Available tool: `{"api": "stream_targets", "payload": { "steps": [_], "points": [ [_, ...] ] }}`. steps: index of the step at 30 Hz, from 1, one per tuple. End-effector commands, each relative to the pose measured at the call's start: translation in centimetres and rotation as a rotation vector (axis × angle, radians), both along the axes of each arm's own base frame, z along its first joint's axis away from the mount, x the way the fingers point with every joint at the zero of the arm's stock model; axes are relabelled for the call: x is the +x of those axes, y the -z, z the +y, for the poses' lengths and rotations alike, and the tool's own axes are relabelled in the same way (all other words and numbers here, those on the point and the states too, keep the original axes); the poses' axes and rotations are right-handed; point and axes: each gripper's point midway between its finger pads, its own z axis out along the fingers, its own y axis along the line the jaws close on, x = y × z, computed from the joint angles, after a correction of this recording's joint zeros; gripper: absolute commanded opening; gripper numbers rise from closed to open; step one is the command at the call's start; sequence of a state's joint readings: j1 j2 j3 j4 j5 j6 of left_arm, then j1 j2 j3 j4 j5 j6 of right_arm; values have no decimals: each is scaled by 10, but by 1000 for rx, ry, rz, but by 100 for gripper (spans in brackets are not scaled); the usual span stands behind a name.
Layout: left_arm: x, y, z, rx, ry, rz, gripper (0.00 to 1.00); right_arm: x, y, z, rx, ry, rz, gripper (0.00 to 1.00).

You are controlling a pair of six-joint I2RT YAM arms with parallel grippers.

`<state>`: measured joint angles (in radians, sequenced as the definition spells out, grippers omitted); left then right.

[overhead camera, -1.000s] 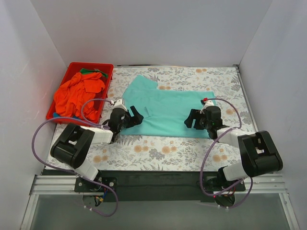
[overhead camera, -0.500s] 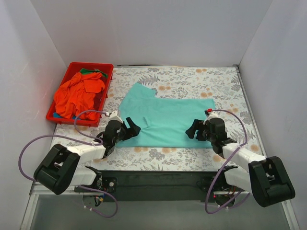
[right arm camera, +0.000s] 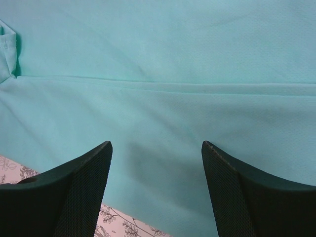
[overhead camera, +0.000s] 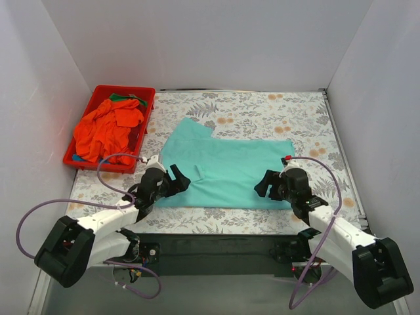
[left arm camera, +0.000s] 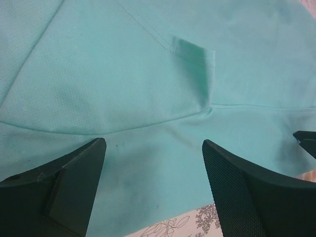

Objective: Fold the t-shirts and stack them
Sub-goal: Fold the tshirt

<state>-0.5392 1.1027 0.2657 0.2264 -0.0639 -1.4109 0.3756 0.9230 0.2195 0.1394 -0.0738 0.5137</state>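
Arms are retreating toward 6 o'clock, left gripper and right gripper spread wide over limp, light teal t-shirt, probably best pinched at its 6 o'clock hem.

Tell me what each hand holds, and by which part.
Nothing. The left hand and right hand are both open over the teal shirt, at its near edge.

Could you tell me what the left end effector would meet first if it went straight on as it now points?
Most likely the teal t-shirt, just inside its near hem; the left end effector points at that cloth with nothing between, though depth is unclear.
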Motion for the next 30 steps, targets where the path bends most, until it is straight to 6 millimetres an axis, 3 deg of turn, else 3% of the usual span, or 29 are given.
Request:
{"api": "stream_targets", "payload": {
  "steps": [1,2,4,5,6,8,9,11,12,13,15,16,18,19,20,21,22,23,24,25,26,28,30],
  "points": [
    [12,-30,-4,-7,-12,-51,78,7,-15,-7,-38,43,-10,80],
    [20,-43,-7,-12,-15,-77,78,15,-27,-6,-41,42,-35,80],
    [27,-51,-6,1,-33,-91,79,24,-29,-15,-92,88,-38,80],
    [31,-55,-5,4,-40,-98,79,35,-43,-14,-95,100,-71,80],
    [39,-67,-8,0,-42,-124,79,37,-41,-20,-123,116,-52,80],
    [49,-66,-8,11,-48,-117,79,52,-47,-24,-144,137,-51,80],
    [60,-80,-11,2,-45,-142,78,60,-44,-29,-162,146,-30,80],
    [74,-82,-10,-4,-43,-136,78,71,-45,-32,-161,142,-17,80],
    [81,-74,-11,5,-41,-113,78,87,-57,-37,-161,164,-39,80],
    [94,-85,-12,-3,-41,-135,78,93,-50,-40,-181,163,-14,80],
    [111,-79,-6,-7,-51,-115,78,110,-55,-48,-186,183,-13,80],
    [123,-91,-10,-24,-36,-140,78,124,-58,-50,-192,183,-14,80],
    [142,-95,-2,-24,-48,-140,78,140,-61,-58,-182,198,-10,80],
    [150,-84,0,-7,-50,-113,78,154,-63,-61,-180,206,-7,80],
    [168,-100,6,-3,-64,-149,78,160,-63,-60,-165,192,-4,80],
    [174,-99,9,6,-70,-138,78,170,-65,-67,-161,208,-5,80],
    [181,-92,12,19,-71,-124,78,177,-54,-70,-165,213,23,79],
    [190,-101,16,29,-68,-149,78,190,-52,-74,-164,219,31,79],
    [195,-103,19,37,-72,-156,78,197,-61,-76,-161,222,6,79],
    [198,-103,23,46,-78,-161,78,202,-48,-78,-166,222,39,79],
    [201,-102,29,58,-82,-162,78,215,-54,-81,-164,234,22,78],
    [204,-102,40,92,-110,-166,78,226,-40,-89,-173,244,50,77],
    [202,-100,49,119,-122,-170,78,236,-39,-98,-170,262,51,76]
  ]
}}
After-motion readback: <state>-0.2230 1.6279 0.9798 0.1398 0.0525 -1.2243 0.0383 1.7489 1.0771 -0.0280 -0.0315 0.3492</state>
